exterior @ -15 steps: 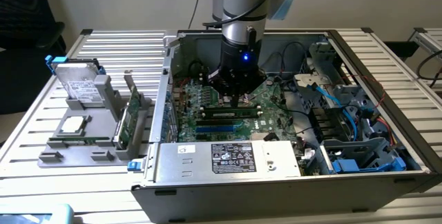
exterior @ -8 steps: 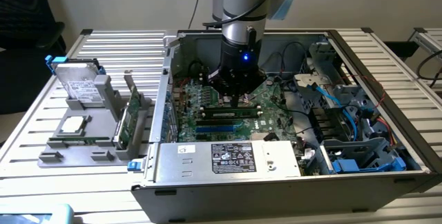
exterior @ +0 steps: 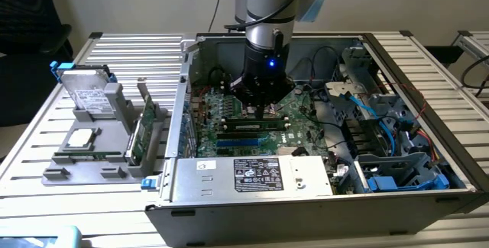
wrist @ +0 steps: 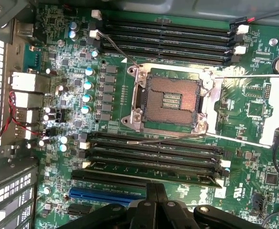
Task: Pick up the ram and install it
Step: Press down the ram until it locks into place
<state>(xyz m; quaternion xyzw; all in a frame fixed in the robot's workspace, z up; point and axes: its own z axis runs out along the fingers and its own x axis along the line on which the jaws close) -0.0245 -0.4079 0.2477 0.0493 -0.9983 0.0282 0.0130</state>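
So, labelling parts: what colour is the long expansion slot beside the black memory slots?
Blue, clearest in the wrist view.

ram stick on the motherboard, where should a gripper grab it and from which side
Pinch the ram across its two flat faces near mid-length, coming straight down. It stands on edge on the motherboard, so only its long top edge is free.
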